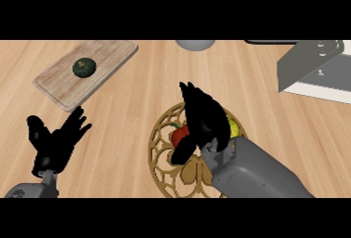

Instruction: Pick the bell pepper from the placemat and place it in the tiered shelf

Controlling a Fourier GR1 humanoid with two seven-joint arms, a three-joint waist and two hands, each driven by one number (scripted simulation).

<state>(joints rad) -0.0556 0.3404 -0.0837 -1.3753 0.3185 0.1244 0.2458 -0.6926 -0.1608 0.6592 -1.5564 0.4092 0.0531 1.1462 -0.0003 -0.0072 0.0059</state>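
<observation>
On the light wooden desk (137,93) lies a round, tan openwork placemat (159,153) with a scrolled cut-out pattern. On it sit the red bell pepper and a yellow fruit, mostly covered by the robot's right hand (205,122). That black hand hangs over the pepper with its fingers stretched long toward the far side of the desk, while the thumb (182,152) reaches down along the near left side of the red pepper. A patch of the yellow fruit shows at the hand's right edge. Whether the fingers actually touch the pepper cannot be told from this view; they look straight rather than curled round it. The grey right forearm (257,174) comes in from the lower edge, crossing the placemat.

The left hand (56,138) rests near the lower left edge, fingers spread and pointing up, holding nothing and well apart from the placemat.

At the far left lies a pale rectangular wooden cutting board (103,58) with a dark green round vegetable (83,67) on it. At the far right stands the grey metal tiered shelf (312,65), well apart from the pepper. A grey rounded object (195,44) shows at the far edge, cut off by the view.
</observation>
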